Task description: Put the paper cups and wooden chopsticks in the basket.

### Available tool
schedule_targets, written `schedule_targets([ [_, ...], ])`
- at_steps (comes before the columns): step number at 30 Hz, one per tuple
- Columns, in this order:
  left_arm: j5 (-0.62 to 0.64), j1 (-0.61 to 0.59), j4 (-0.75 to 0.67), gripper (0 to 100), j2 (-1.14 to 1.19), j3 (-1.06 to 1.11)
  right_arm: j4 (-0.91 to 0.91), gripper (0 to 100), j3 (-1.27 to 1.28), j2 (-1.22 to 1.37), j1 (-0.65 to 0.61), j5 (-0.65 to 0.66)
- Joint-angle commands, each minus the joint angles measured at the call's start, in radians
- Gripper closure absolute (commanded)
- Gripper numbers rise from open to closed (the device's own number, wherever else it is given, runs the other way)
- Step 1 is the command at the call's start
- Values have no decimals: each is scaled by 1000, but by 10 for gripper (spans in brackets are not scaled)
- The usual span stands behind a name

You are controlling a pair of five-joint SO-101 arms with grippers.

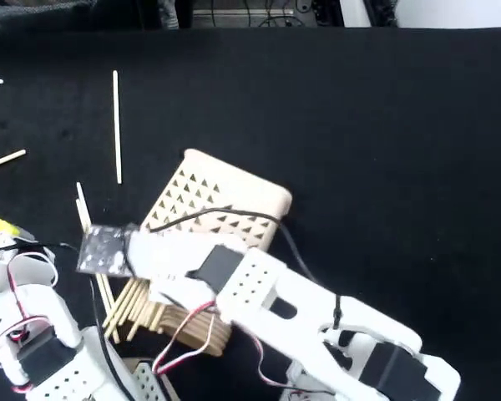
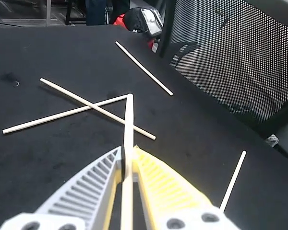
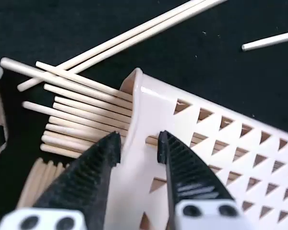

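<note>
High view: the right arm [image 1: 301,309] crosses the lower middle of the frame and covers the near side of the basket [image 1: 225,192]. The basket lies tipped at the centre of the desk [image 1: 384,125], with its holed wall facing up. A bundle of chopsticks [image 1: 138,305] juts from its mouth toward the lower left, partly under the arm. The left arm [image 1: 37,288] is cut off by the lower left corner. A loose stick [image 1: 117,125] lies in the upper left, and a short stick [image 1: 4,159] is cut by the left edge.

Left wrist view: the left gripper [image 2: 128,155] is clamped on a held stick [image 2: 129,120], whose rear end is cut off by the frame's bottom edge. Just past its tip a crossed pair [image 2: 93,108] rests on the desk. A far stick [image 2: 144,68] lies near the desk's edge, with a mesh chair [image 2: 230,57] beyond it. A side stick [image 2: 233,181] lies beside the gripper, its near end hidden behind it.

Right wrist view: the right gripper [image 3: 139,143] has its jaws apart, one on each side of the basket's rim. Whether they press the wall is hard to tell. The basket runs out of frame. Inside it the chopsticks lie side by side in a layer, their ends poking past the rim. A long pair [image 3: 134,33] lies on the desk just outside the rim. An end piece [image 3: 269,40] is cut by the frame's edge.
</note>
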Motion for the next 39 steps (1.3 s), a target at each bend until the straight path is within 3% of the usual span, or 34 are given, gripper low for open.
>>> schedule_targets([
  [1,6,8,-25,971,-5,-4,-3,881,39,-19,95,37],
  [15,6,18,-25,971,-5,-2,-3,881,298,-435,347,201],
  [21,6,18,-25,971,-5,-2,-3,873,410,-631,394,233],
  [26,6,18,-23,971,-5,-1,-3,737,526,-816,402,265],
  [28,6,18,-23,971,-5,-1,-5,727,576,-881,397,276],
  [39,6,18,-23,971,-5,-1,-319,733,848,-993,390,364],
])
